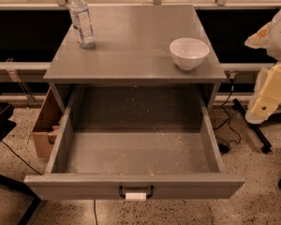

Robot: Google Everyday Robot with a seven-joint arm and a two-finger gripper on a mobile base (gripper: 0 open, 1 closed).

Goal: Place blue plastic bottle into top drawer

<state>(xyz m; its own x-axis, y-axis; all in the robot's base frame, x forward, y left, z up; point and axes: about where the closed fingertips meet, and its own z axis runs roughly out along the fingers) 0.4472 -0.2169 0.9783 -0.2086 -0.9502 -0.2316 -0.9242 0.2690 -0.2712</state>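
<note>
The blue plastic bottle stands upright at the back left of the grey cabinet top; it is clear with a white cap and a bluish-white label. The top drawer is pulled fully open below the top. Its floor is crumb-speckled with nothing in it, and its front carries a small dark handle and a white tag. Cream-coloured parts of my arm show at the right edge, well right of the cabinet. The gripper itself lies open at the right edge of the picture and holds nothing I can see.
A white bowl sits at the front right of the cabinet top. A cardboard box stands on the floor left of the drawer. Cables and a dark stand foot lie on the speckled floor to the right. A dark object is at the left edge.
</note>
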